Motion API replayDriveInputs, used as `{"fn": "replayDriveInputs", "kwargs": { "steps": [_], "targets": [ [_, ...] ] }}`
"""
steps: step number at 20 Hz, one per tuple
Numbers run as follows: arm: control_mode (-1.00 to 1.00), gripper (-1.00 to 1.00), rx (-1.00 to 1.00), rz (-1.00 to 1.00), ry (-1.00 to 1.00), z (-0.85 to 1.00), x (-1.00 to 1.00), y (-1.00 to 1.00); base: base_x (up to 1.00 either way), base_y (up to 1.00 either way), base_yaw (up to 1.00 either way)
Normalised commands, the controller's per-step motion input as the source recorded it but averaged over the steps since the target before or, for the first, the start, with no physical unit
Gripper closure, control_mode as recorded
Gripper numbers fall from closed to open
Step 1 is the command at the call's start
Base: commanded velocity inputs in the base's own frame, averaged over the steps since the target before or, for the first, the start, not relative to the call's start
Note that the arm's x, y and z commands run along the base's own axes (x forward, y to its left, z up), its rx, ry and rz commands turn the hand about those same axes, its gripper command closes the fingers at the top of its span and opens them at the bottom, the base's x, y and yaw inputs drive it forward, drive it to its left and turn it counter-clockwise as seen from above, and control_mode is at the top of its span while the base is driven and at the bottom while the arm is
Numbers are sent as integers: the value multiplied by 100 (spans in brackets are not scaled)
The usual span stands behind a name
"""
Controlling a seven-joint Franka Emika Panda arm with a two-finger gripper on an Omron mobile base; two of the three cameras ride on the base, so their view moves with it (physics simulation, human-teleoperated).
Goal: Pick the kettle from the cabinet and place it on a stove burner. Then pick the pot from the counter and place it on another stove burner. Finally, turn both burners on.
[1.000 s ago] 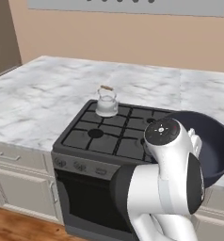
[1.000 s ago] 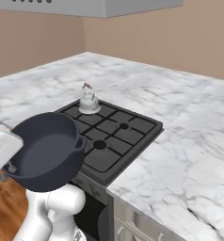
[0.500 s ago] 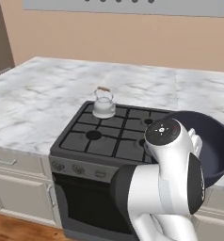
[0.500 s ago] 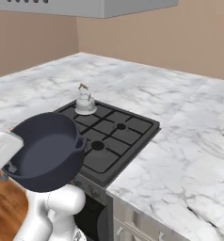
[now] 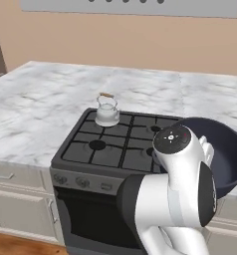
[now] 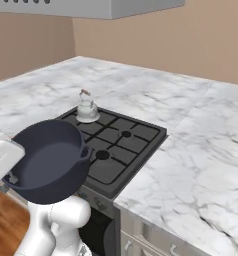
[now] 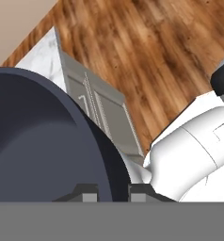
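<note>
Gripper (image 7: 112,194) is pinched narrow on the rim of the pot (image 6: 50,161), one finger tip each side of the pot's wall in my hand cam. I hold the pot up in the air, off the counter (image 6: 201,150). It's big, round, dark blue-grey, w/ a small loop handle on its side.

From the left base cam the pot (image 5: 221,154) hangs at the near right corner of the stove, partly behind my white arm. From the right base cam it sits at the near left, in front of the stove's near edge, above my arm.

Kettle (image 5: 107,110) stands upright on the far left burner (image 5: 106,119). It's small, silver, w/ a wire handle and a brown bar on top. It's well apart from the pot. In the right base cam I see the kettle (image 6: 86,108) on that same far burner too.

Other burners are bare: near left one (image 5: 96,145) has no thing on it, and the one (image 6: 102,155) next to the pot is bare too.

Hand cam looks down past the pot (image 7: 43,141): wood floor (image 7: 147,56) and beige drawer fronts (image 7: 102,115) below the white marble.
</note>
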Motion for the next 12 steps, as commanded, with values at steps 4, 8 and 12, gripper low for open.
{"fn": "replayDriveInputs", "kwargs": {
  "steps": [4, 8, 12],
  "targets": [
    [100, 100, 0, 0, 0, 0, 0, 0, 4, 56, -3],
    [100, 100, 0, 0, 0, 0, 0, 0, 1, 56, -3],
    [100, 100, 0, 0, 0, 0, 0, 0, 4, 57, 0]
  ]
}}
